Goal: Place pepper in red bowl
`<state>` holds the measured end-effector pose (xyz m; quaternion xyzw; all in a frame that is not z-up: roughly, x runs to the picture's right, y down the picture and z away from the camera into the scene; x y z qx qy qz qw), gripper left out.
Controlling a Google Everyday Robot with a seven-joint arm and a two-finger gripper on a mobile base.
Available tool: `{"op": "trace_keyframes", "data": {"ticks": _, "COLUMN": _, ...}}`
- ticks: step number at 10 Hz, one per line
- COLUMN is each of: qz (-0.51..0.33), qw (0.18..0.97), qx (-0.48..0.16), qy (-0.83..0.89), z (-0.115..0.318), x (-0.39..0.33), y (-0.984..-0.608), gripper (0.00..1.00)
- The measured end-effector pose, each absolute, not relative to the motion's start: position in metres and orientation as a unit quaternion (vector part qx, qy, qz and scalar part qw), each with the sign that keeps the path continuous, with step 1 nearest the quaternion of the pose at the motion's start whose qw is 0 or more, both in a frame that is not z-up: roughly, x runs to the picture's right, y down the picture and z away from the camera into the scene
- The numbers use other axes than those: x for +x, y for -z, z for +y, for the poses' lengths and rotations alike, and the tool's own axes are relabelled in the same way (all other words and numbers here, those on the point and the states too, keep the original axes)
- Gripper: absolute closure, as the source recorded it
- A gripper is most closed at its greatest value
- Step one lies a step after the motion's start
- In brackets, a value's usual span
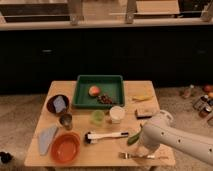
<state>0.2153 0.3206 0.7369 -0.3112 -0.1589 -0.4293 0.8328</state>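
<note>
Desk: light wooden desk [150, 107], dark cabinets [100, 55] behind.
Pepper: small green pepper [133, 138], front right of desk.
Bowl: round red bowl [65, 147], front left, well apart.
Jaws: at the pepper, behind the white arm [172, 142]; wide or narrow, I cannot tell.

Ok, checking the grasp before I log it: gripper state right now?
Gripper: down at the green pepper; open, closed or holding it cannot be told.
</note>
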Motion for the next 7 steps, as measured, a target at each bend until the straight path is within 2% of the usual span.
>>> {"op": "trace_keyframes", "data": {"ticks": 2, "qz": -0.153, "qw": 0.842, "qx": -0.307, "qy": 0.417, "z": 0.307, "x": 0.215, "y": -0.740, "gripper": 0.20}}
{"op": "trace_keyframes", "data": {"ticks": 7, "qz": -0.144, "qw": 0.868, "qx": -0.310, "qy": 0.359, "z": 0.276, "x": 0.211, "y": -0.758, "gripper": 0.20}}
